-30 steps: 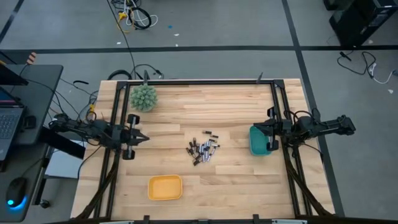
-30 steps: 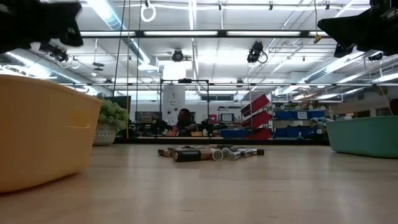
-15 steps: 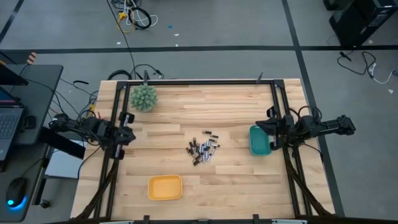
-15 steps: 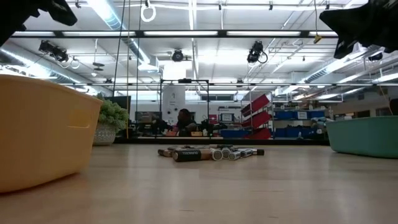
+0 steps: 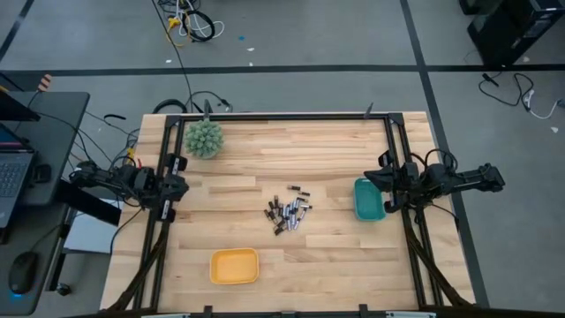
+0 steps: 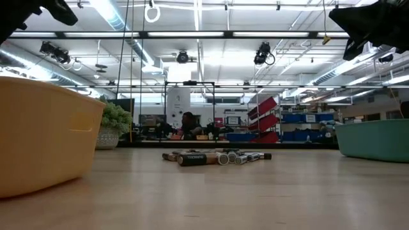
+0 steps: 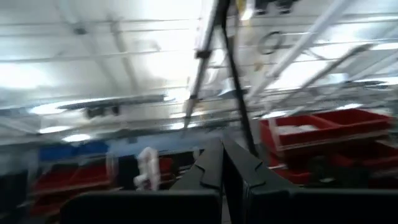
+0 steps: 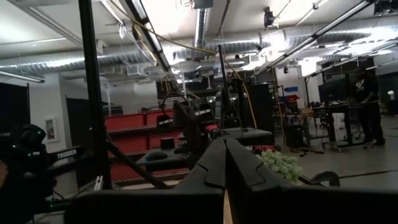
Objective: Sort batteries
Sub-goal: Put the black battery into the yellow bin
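Observation:
The batteries [image 5: 289,213] lie in a loose heap of small dark and silvery cells on the middle of the wooden table, and the low view shows the heap [image 6: 214,156] too. My left gripper [image 5: 179,185] is at the table's left edge, shut with nothing in it and tipped upward; its fingertips [image 7: 222,147] meet in the left wrist view. At the right edge, beside the teal tray [image 5: 366,200], my right gripper [image 5: 383,183] is also shut with nothing in it. Its fingertips [image 8: 224,142] are closed and point slightly above level.
A yellow tray [image 5: 234,266] sits near the front edge, left of centre, and fills the left of the low view [image 6: 45,134]. A spiky green ball [image 5: 204,139] rests at the far left corner. Black frame rails [image 5: 163,238] run along both sides. People stand in the room beyond.
My left gripper has tipped upward and drawn back toward the table's left edge, rising a little, and has stayed shut. My right gripper has tipped slightly upward while staying nearly in place. The batteries and trays have not moved.

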Robot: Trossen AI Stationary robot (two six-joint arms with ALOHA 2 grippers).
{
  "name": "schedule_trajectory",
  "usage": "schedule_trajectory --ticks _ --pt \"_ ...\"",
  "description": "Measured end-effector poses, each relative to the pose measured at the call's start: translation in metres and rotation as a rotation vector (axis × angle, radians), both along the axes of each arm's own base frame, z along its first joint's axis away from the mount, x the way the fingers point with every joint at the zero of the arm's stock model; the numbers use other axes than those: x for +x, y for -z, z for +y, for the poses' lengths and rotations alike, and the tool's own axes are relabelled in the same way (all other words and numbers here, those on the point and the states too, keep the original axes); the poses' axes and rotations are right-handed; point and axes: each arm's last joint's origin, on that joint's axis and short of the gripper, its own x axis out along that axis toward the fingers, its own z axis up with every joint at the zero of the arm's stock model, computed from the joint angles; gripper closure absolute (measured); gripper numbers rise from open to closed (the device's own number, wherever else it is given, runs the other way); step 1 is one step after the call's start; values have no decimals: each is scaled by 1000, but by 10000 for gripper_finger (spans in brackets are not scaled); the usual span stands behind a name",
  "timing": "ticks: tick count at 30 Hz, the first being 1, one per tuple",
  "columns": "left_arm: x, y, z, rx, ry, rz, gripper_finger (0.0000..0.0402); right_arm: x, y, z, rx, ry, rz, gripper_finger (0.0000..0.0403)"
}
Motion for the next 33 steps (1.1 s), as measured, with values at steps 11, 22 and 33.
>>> schedule_trajectory --ticks 11,22,33 --pt "37 2 -4 -160 -136 322 396 -6 -15 2 -37 -68 -140 402" --pt "83 -18 -13 -82 -304 592 396 6 -36 3 -52 7 -53 402" --pt "91 -28 -15 -50 -331 771 396 46 -73 6 -94 113 276 402"
